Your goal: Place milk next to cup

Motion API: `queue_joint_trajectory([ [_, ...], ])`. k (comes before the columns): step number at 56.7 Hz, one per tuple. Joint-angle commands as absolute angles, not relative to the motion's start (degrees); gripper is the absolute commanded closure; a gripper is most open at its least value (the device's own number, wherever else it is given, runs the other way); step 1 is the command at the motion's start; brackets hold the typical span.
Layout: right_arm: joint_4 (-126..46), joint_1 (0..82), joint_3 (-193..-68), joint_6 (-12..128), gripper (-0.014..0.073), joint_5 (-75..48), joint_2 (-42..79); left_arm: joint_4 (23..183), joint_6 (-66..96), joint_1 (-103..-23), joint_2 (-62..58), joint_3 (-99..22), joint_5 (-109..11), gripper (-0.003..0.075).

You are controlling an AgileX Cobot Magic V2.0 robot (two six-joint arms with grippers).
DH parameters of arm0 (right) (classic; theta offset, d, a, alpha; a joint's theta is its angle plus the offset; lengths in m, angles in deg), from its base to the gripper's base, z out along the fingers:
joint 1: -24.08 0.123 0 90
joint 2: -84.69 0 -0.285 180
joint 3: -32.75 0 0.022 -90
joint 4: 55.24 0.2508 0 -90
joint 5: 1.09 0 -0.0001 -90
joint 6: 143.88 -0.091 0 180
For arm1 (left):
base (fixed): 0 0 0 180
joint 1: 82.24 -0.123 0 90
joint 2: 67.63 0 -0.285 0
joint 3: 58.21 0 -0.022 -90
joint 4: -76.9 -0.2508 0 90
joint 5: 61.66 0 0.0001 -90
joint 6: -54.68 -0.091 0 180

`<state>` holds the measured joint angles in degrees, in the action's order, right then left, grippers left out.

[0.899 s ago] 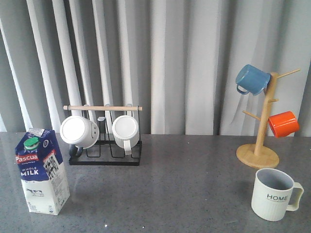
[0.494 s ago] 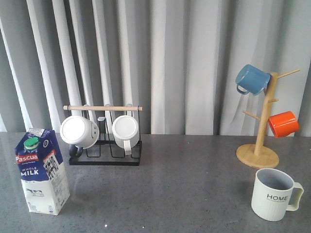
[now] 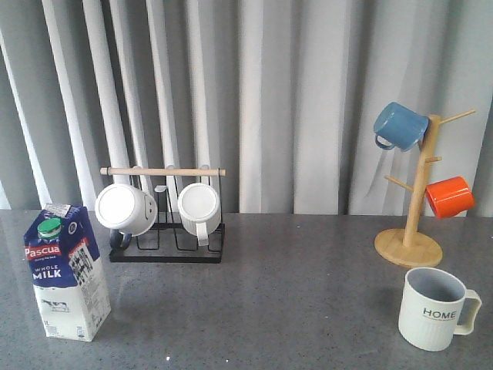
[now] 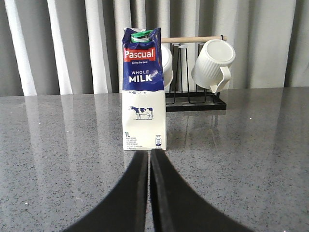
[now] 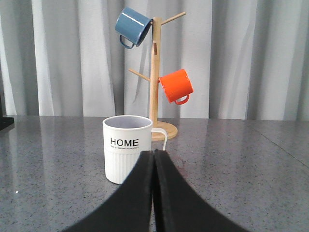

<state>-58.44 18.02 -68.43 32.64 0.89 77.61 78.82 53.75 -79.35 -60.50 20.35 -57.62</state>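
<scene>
Grey tabletop (image 3: pixel 293 285), milk (image 3: pixel 65 271) and cup (image 3: pixel 433 308) well apart at opposite ends.
You've got the milk upright at front left, cup upright at front right near the wooden mug tree (image 3: pixel 412 208). Left gripper (image 4: pixel 149 157) and right gripper (image 5: pixel 154 155) both have fingers pressed together, holding nothing, each short of its object.

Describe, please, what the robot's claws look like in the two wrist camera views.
Only the fingers show. The left claw has two plain matte black fingers, broad at the base and curving inward to narrow tips. The right claw looks the same: smooth black curved fingers. No cables, markings or labels show on either, and the arms themselves are out of view in every picture.
</scene>
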Motion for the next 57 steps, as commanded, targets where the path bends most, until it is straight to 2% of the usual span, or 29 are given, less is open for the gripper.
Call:
queue_joint_trajectory([
  [1,-58.5,17.8,-67.9,32.7,0.0602,5.7,78.3,79.3,54.3,-79.3,-61.2,19.1,-61.7,0.0726],
  [11,-58.5,17.8,-68.0,32.7,0.0602,7.7,78.3,79.3,54.3,-79.3,-61.2,19.1,-61.7,0.0726],
  [19,-57.9,17.8,-68.0,32.3,0.0602,15.0,78.3,79.1,53.7,-79.3,-61.2,19.0,-63.5,0.0726],
  [26,-56.9,17.8,-70.5,31.6,0.0602,24.0,78.2,79.0,50.0,-79.3,-61.2,18.7,-75.0,0.0726],
  [29,-57.4,17.8,-72.9,32.3,0.0602,24.9,77.1,80.7,50.9,-79.3,-60.9,18.0,-81.3,0.0726],
  [32,-57.4,17.8,-76.3,34.2,0.0602,23.9,74.5,83.9,52.1,-79.3,-59.7,15.6,-82.1,0.0726],
  [38,-57.3,17.8,-83.2,36.1,0.0602,18.6,62.0,89.7,48.3,-79.3,-50.3,8.7,-78.6,0.0726],
  [45,-56.4,19.0,-92.7,34.0,0.0602,12.0,44.6,91.5,44.8,-79.3,-31.8,-2.8,-76.3,0.0726],
  [57,-52.1,19.9,-100.0,31.9,0.0602,13.7,30.3,91.4,45.5,-79.2,-8.6,-19.0,-68.4,0.0726],
])
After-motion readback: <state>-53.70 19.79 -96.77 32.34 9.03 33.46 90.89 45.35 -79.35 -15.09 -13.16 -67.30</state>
